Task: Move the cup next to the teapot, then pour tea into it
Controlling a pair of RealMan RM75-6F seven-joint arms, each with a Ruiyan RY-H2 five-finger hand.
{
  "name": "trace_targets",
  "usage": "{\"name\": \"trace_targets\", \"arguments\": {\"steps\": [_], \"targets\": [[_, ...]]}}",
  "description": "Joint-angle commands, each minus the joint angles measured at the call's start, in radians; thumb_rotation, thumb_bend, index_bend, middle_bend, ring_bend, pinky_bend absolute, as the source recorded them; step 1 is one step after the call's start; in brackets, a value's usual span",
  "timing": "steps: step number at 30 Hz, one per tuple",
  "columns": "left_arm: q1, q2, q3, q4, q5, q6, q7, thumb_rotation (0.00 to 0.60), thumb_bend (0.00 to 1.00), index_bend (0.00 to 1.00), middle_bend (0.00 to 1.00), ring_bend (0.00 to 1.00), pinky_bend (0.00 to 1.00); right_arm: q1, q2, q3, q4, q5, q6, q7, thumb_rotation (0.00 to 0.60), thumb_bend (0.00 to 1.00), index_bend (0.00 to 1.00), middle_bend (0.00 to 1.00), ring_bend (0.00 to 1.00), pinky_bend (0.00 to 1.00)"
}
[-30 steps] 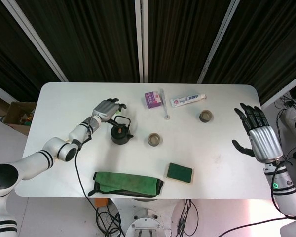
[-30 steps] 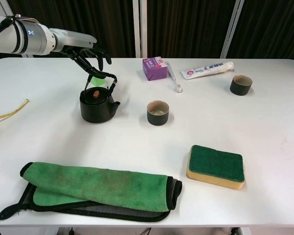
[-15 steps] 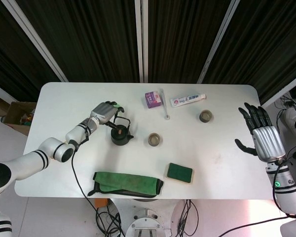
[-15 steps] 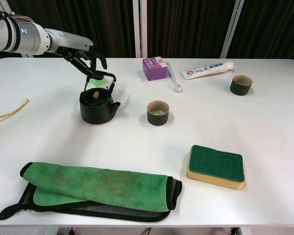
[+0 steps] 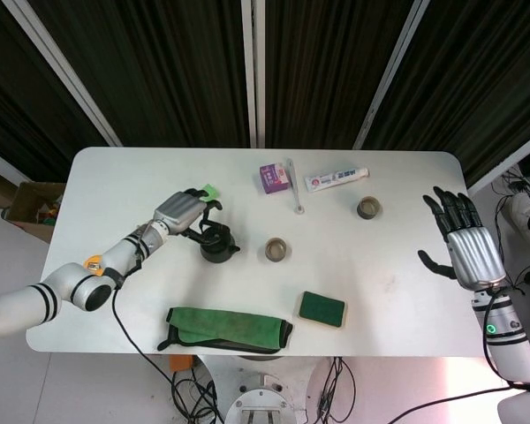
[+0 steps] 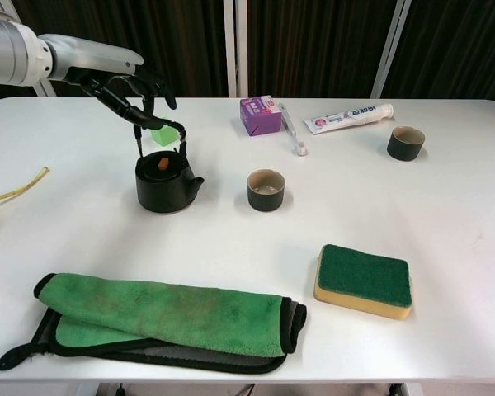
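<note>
The black teapot (image 6: 162, 178) (image 5: 216, 244) stands left of the table's middle, its spout pointing right. Its wire handle (image 6: 157, 137) is upright, and my left hand (image 6: 122, 86) (image 5: 180, 212) grips the handle's top from the left with curled fingers. A dark cup (image 6: 266, 190) (image 5: 276, 250) stands just right of the teapot, apart from it. A second dark cup (image 6: 405, 143) (image 5: 367, 208) sits at the far right. My right hand (image 5: 465, 250) hovers open off the table's right edge, fingers spread, and shows only in the head view.
A purple box (image 6: 261, 115), a toothbrush (image 6: 294, 135) and a toothpaste tube (image 6: 350, 119) lie along the back. A green-topped sponge (image 6: 364, 280) sits front right, and a folded green cloth (image 6: 167, 317) front left. A small green object (image 6: 163, 137) lies behind the teapot.
My left hand drew back to the left and curled its fingers around the teapot's handle, which now stands upright. The right hand shifted slightly and stayed open.
</note>
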Motion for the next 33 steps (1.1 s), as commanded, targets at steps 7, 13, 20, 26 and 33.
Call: {"name": "trace_targets", "arguments": {"steps": [7, 13, 20, 26, 33], "targets": [[0.069, 0.015, 0.038, -0.041, 0.100, 0.097, -0.020, 0.262, 0.20, 0.22, 0.41, 0.11, 0.13, -0.005, -0.009, 0.000, -0.009, -0.003, -0.002, -0.027, 0.600, 0.21, 0.00, 0.00, 0.00, 0.00], [0.086, -0.006, 0.050, -0.013, 0.144, 0.120, -0.051, 0.261, 0.20, 0.23, 0.35, 0.11, 0.13, -0.012, -0.006, 0.006, -0.015, -0.004, 0.006, -0.030, 0.600, 0.23, 0.00, 0.00, 0.00, 0.00], [0.099, -0.027, 0.060, 0.000, 0.259, 0.205, -0.081, 0.252, 0.20, 0.23, 0.24, 0.10, 0.13, -0.017, -0.004, 0.011, -0.014, 0.000, 0.007, -0.028, 0.600, 0.23, 0.00, 0.00, 0.00, 0.00], [0.090, -0.037, 0.079, 0.026, 0.343, 0.231, -0.164, 0.257, 0.21, 0.22, 0.27, 0.11, 0.16, -0.017, -0.006, 0.009, -0.009, 0.000, -0.003, -0.024, 0.600, 0.23, 0.00, 0.00, 0.00, 0.00], [0.073, -0.055, 0.077, 0.053, 0.355, 0.225, -0.191, 0.239, 0.21, 0.28, 0.35, 0.17, 0.19, -0.019, -0.006, 0.009, -0.003, 0.001, -0.009, -0.022, 0.600, 0.23, 0.00, 0.00, 0.00, 0.00]]}}
